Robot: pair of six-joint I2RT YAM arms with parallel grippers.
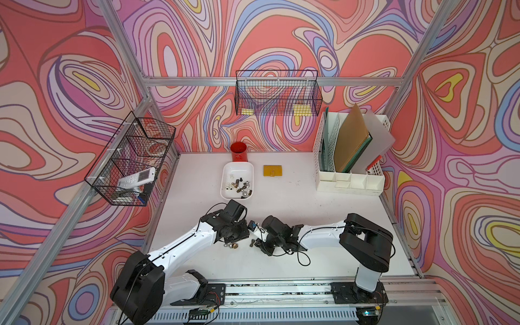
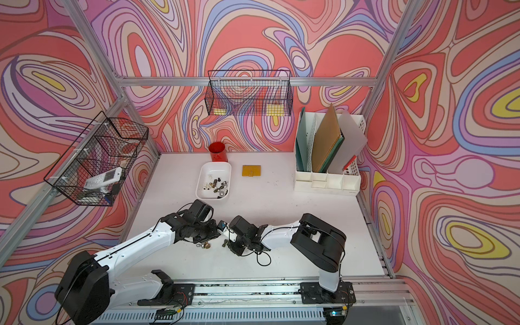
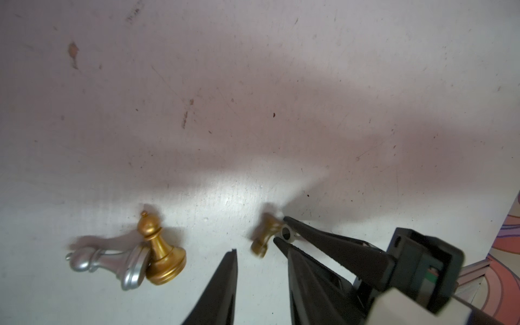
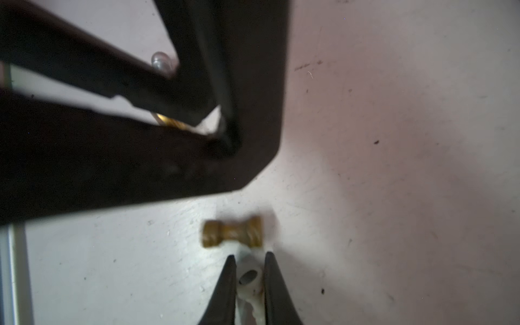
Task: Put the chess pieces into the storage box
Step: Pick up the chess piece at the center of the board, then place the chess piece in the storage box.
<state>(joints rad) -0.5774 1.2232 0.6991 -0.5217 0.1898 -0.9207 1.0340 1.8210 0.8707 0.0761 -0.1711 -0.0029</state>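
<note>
Near the rear edge of the table (image 1: 295, 213), just in front of a red cup (image 1: 238, 151): the storage box (image 1: 238, 166), holding a scatter of chess pieces (image 1: 240, 182). Toward the front edge, four more outside it: silver piece (image 3: 104, 260) lying flat, touching a gold piece (image 3: 164, 253) also lying flat; gold rook (image 3: 261, 239) on its side; white piece (image 4: 249, 278) pinched in the narrow jaws of the right gripper (image 4: 250, 257). Left gripper (image 3: 254, 249) low beside the rook, jaws partly spread, gripping nothing.

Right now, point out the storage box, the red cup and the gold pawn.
storage box (image 1: 238, 169): top view, bare floor at its far end.
red cup (image 1: 238, 156): top view, outer wall.
gold pawn (image 3: 161, 250): left wrist view, body above the base.
</note>
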